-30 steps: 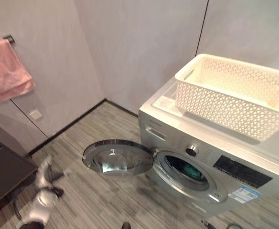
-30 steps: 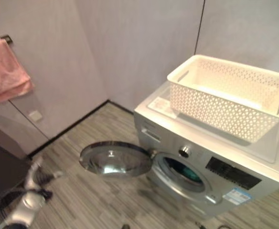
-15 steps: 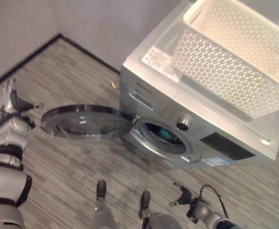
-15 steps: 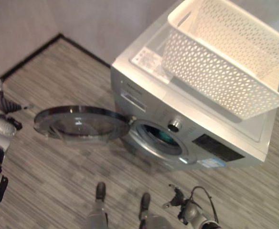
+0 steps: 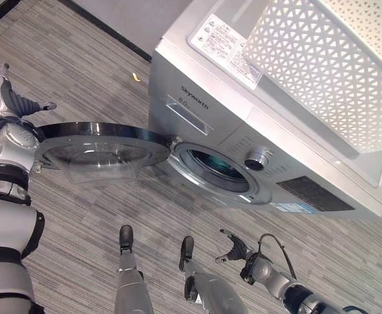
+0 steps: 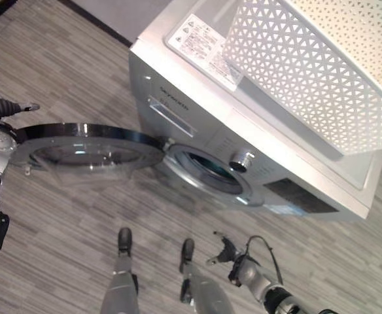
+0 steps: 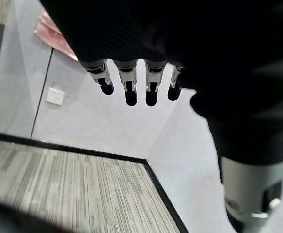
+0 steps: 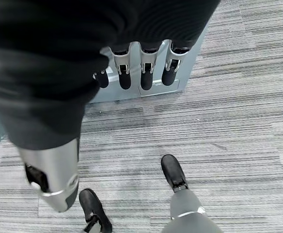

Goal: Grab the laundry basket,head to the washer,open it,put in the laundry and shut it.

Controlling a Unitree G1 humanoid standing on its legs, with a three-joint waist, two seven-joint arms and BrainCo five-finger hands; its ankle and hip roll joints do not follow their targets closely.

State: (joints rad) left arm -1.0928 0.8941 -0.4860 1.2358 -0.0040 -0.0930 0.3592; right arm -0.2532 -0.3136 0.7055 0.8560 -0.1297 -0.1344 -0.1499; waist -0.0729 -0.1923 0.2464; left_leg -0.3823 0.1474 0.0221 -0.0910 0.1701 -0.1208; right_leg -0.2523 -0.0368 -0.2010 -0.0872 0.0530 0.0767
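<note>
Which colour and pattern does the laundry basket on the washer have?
The laundry basket is cream white with a lattice of small holes, clearest in the left eye view.

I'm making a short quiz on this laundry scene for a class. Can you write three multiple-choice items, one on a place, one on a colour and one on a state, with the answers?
1. Where is the laundry basket?
A. On the floor
B. On top of the washer
C. In the left robot hand

2. What colour is the basket?
A. White
B. Blue
C. Black

3. How is the washer door?
A. Shut
B. Taken off
C. Swung open

Answers:
1. B, the basket rests on the washer's flat top.
2. A, its lattice walls are white.
3. C, the door stands out from the drum opening, near the open left robot hand; the right robot hand hangs open lower down.
</note>
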